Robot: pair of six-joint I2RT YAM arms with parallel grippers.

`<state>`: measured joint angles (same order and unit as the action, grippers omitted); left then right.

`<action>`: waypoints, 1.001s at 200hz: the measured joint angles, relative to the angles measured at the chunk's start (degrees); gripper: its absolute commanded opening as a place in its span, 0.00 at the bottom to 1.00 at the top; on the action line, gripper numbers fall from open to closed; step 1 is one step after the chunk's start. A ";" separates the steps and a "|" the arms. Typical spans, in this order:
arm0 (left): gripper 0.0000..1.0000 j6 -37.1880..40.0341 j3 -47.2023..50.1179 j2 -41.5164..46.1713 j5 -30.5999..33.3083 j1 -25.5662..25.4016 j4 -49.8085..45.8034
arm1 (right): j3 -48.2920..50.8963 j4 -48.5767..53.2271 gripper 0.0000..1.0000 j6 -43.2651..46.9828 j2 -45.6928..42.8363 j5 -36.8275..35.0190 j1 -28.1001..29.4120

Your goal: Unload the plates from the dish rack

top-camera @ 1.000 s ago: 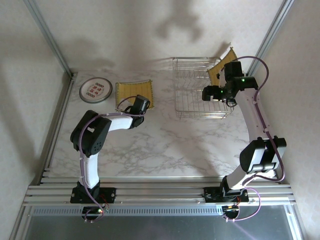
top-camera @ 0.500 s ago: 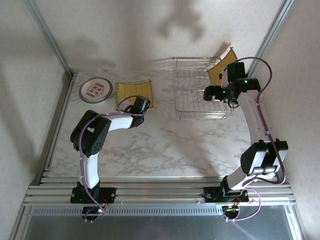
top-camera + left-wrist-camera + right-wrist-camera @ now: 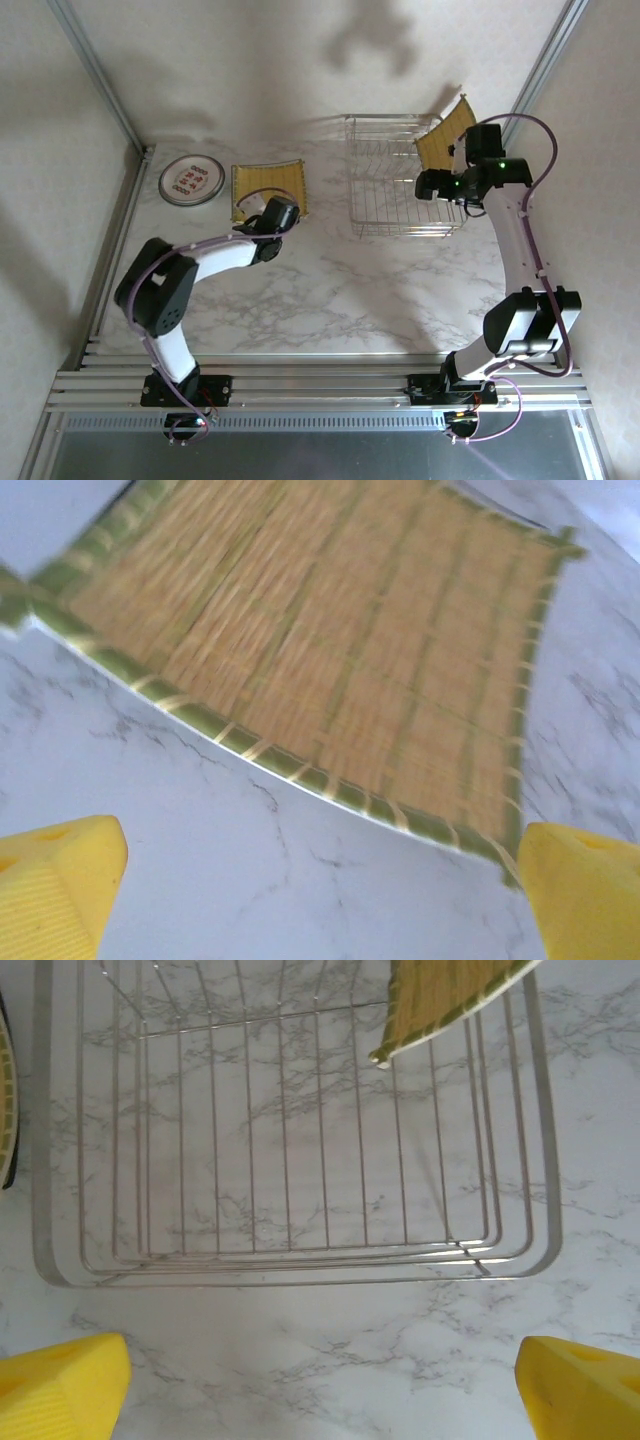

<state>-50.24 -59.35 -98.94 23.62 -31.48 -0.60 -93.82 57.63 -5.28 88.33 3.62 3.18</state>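
- The left fingers (image 3: 60, 890) stand wide apart with nothing between them. They are low over the counter (image 3: 300, 880), just beside the near edge of a yellow woven plate (image 3: 330, 650) that lies flat, well apart from the dish rack (image 3: 400, 190).
- A careless dip there could catch that plate's rim and shove it toward the round white plate (image 3: 192, 180) lying near it.
- The right fingers (image 3: 575, 1385) are spread just as wide and are empty, looking down on the rack's near rail.
- One leaning woven plate (image 3: 446, 135) is propped at a tilt at the rack's far right corner. I can't tell whether it sits between the wires or merely rests against them.
- I reckon that plate is the trouble. A grab on its thin edge may slip, or a nudge may tip it over the back of the rack onto the counter.
- Reaching across the rack, the fingers could snag an upright wire and drag the whole light rack along.
- A woven plate held by one edge could swing or drop on the way out.
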 measured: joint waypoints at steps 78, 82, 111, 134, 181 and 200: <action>1.00 34.38 -17.49 12.76 -11.23 9.33 -21.22 | -11.74 1.51 0.99 1.90 8.31 -4.07 -5.92; 1.00 35.69 -19.12 12.35 -12.24 10.49 -22.40 | -12.50 1.46 0.99 1.97 9.16 -4.11 -6.16; 1.00 42.23 -27.58 8.66 -17.29 15.28 -29.68 | -19.54 1.36 0.99 2.80 16.31 -4.04 -8.09; 1.00 45.68 -31.19 5.03 -20.35 16.24 -33.48 | -24.74 1.11 0.99 3.19 21.51 -4.04 -9.03; 1.00 47.98 -31.45 2.97 -24.35 18.93 -36.11 | -26.84 -2.27 0.87 3.08 25.68 -4.00 -9.31; 1.00 48.33 -31.45 2.97 -25.05 19.74 -36.13 | -27.17 -4.50 0.81 2.84 26.82 -4.02 -9.31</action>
<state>-1.91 -90.80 -95.96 -1.43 -11.75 -36.73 -120.99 53.12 -2.44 115.15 -0.40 -6.13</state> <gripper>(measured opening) 0.997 0.850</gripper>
